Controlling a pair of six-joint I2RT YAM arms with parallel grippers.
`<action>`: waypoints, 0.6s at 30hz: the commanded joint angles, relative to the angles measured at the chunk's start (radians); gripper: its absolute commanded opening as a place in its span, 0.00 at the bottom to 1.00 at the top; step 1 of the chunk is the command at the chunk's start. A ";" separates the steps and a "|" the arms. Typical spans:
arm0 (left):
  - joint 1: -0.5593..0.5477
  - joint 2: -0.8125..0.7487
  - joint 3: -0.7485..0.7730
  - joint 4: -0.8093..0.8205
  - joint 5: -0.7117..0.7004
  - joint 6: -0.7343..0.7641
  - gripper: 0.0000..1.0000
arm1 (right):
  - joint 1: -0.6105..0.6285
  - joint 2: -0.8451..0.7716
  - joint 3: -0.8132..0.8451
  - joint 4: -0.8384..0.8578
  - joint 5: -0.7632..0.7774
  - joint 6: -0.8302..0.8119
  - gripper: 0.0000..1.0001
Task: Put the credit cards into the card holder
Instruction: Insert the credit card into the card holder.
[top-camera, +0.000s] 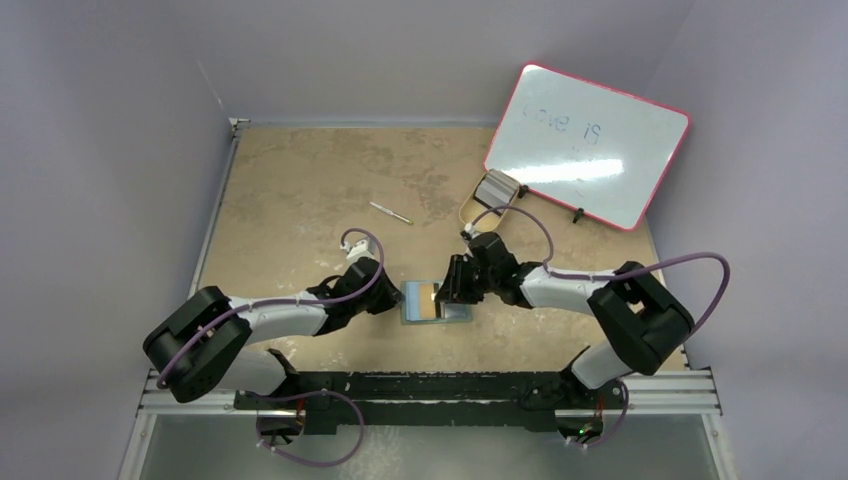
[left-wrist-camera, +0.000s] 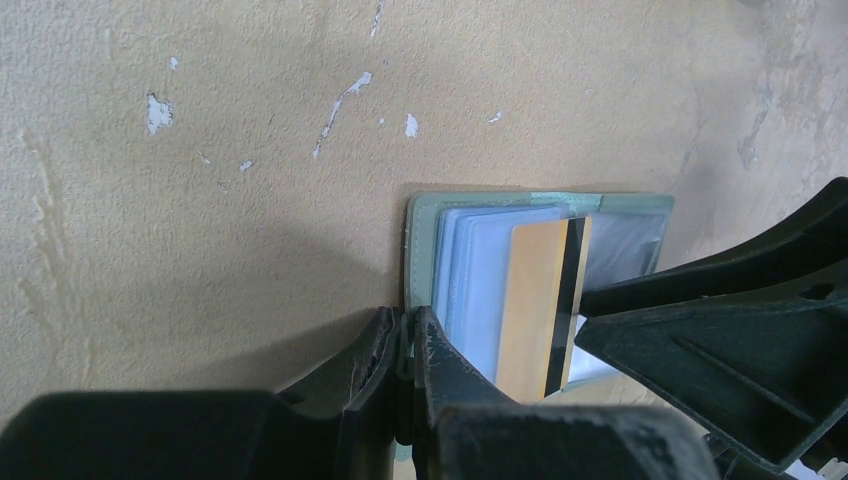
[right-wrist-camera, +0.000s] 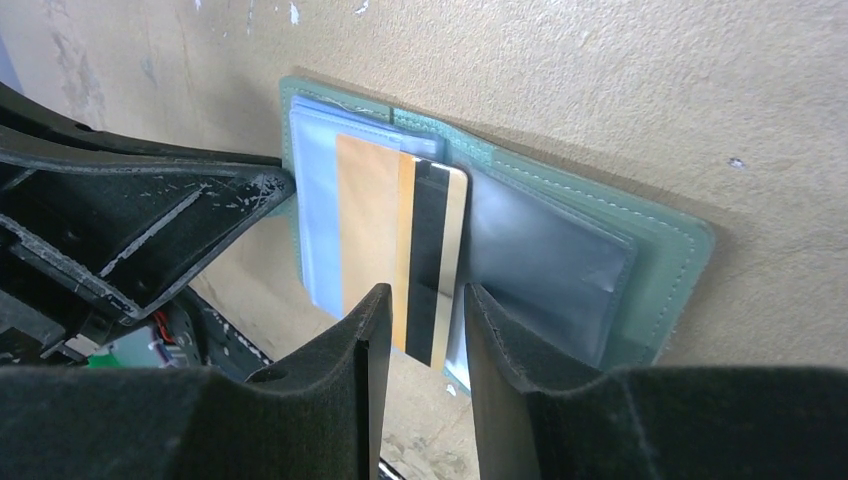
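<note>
Lengthwise, card (right-wrist-camera: 400, 240) along holder (right-wrist-camera: 660, 250) fold

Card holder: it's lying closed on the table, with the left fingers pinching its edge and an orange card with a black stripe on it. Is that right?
Not quite. The card holder lies open, not closed: the right wrist view shows both halves spread flat with the clear pockets exposed. The rest stands: the left fingers pinch its edge, and the orange card with a black stripe lies on it.
</note>
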 joint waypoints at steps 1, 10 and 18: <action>-0.001 -0.003 -0.026 -0.034 -0.001 -0.001 0.00 | 0.022 0.033 0.042 0.016 0.012 0.011 0.35; -0.001 0.018 -0.009 -0.029 0.006 0.002 0.00 | 0.056 0.050 0.090 0.053 -0.005 0.025 0.33; -0.001 0.023 0.011 -0.049 0.004 0.005 0.00 | 0.057 0.065 0.066 0.060 -0.017 0.026 0.22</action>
